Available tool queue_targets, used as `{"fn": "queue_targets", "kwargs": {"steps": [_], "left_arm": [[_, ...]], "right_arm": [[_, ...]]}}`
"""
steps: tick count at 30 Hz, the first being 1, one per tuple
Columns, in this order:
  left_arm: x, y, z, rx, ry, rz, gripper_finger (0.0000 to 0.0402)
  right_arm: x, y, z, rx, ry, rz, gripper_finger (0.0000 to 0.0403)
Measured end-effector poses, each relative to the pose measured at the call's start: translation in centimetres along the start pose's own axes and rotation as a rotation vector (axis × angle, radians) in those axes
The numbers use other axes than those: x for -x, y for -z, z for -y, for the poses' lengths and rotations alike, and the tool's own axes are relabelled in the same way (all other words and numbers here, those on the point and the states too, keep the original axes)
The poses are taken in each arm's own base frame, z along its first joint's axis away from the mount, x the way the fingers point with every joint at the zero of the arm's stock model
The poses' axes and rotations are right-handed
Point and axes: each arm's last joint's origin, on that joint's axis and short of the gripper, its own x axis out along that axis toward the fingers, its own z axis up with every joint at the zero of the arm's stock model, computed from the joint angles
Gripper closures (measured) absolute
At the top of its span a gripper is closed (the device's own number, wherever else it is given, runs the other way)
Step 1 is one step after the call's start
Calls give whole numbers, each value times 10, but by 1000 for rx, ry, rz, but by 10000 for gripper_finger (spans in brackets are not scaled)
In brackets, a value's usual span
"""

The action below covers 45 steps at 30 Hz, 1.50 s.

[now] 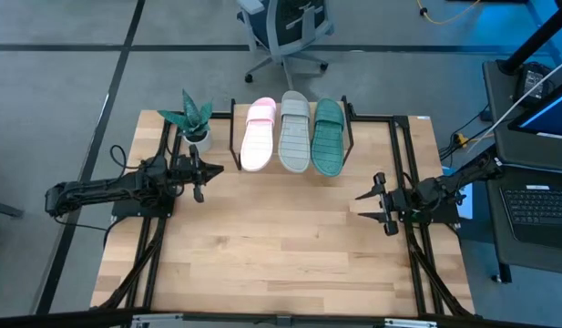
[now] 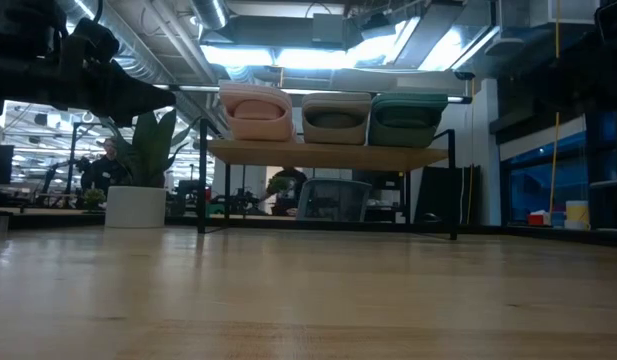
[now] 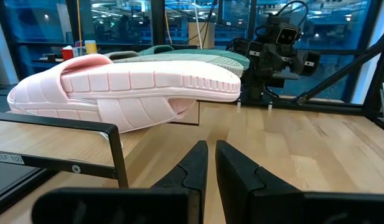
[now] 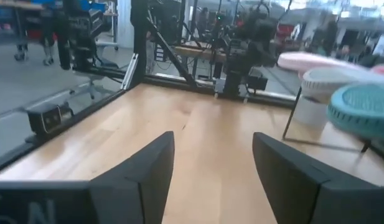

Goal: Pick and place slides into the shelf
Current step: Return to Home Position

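Right hand [image 1: 361,206] is half open, well apart from three ribbed slides [image 1: 295,137].

Shelf [image 2: 328,155] stands on table [image 1: 281,264], loaded.
Pink slide [image 1: 259,137] nearest left gripper [image 1: 217,170], grey slide [image 1: 294,135] middle, teal slide [image 1: 329,138] nearest right gripper [image 1: 360,206]; potted plant [image 1: 196,123] on table beside left gripper.

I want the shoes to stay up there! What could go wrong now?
The left pincer is near the pink sandal and the potted plant, so a wide swing away might bump one. The pink one, the grey sandal and the green sandal lie close side by side on the shelf, so a knock to one might shove the others. The open right pincer is farther off, so it is less of a worry.
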Motion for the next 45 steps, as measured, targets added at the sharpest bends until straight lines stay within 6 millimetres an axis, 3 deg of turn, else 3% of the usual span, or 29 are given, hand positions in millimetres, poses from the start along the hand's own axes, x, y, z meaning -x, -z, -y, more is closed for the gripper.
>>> {"fn": "queue_targets", "kwargs": {"steps": [11,18,29,45], "left_arm": [[0,0,0,0,0,4,376],[0,0,0,0,0,4,376],[0,0,0,0,0,3,376],[0,0,0,0,0,2,376]], "right_arm": [[3,-3,12,48,90,50,185],[2,2,23,112,26,25,185],[2,3,32,-42,59,23,185],[2,3,32,-45,59,20,185]]}}
